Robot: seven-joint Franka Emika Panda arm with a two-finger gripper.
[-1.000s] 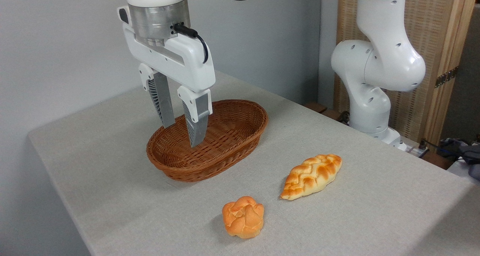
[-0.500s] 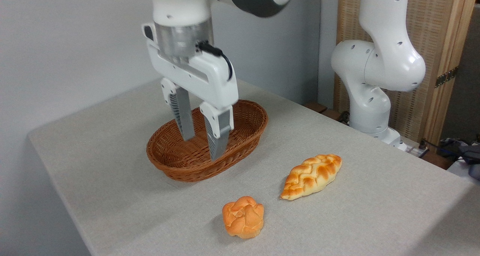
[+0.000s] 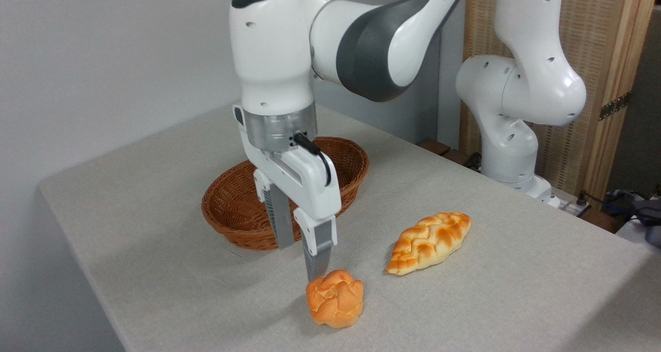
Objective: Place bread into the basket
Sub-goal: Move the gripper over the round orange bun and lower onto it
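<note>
The bread (image 3: 335, 304), a small round orange-golden bun with a lumpy top, lies near the front of the table. My gripper (image 3: 301, 263) hangs open just behind and above it, slightly to its left, with nothing between the fingers. The nearer fingertip sits right above the bun's back edge. The basket (image 3: 235, 207), oval brown wicker with low sides, stands behind the gripper, and the arm hides part of its middle. What shows of its inside holds nothing.
A longer braided loaf (image 3: 428, 242) lies to the right of the bun. The arm's white base (image 3: 516, 114) rises at the back right, beside a wooden screen. The table's left edge (image 3: 77, 259) runs well clear of the basket.
The gripper has moved from above the basket forward, to the right and down, ending just behind the bun. It has stayed open. The bun, loaf and basket have not moved.
</note>
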